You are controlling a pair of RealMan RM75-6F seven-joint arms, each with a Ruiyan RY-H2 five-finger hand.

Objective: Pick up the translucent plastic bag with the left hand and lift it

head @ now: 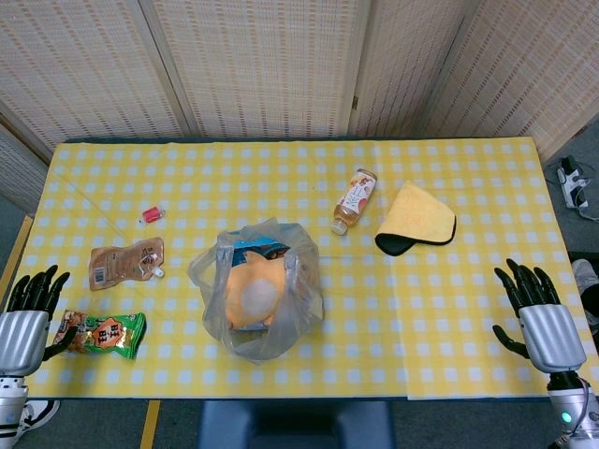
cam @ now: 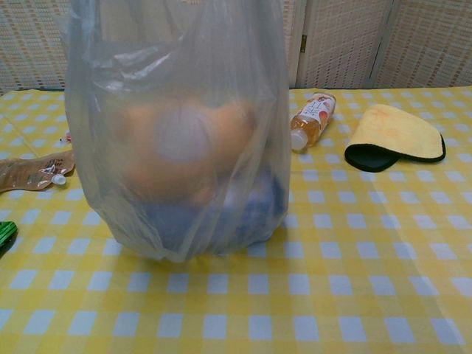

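The left hand hovers at the near left edge of the table, fingers spread and holding nothing; its fingertips are well above the table by a green snack packet, not touching it. The right hand hovers at the near right edge, fingers likewise apart and empty.

Outward from the left hand lie a brown spouted pouch and, farther back, a small red item. The translucent plastic bag stands upright near the middle of the yellow checked tablecloth, well apart from both hands, its mouth gaping open at the top. Inside is something orange with a pale patch, over a blue packet. Behind and to the right lie a small drink bottle on its side and a folded yellow cloth.

The risks, as I judge them: the reach may sweep the snack packet along, and a grip on one thin wall only could tip the bag — spilling its contents.
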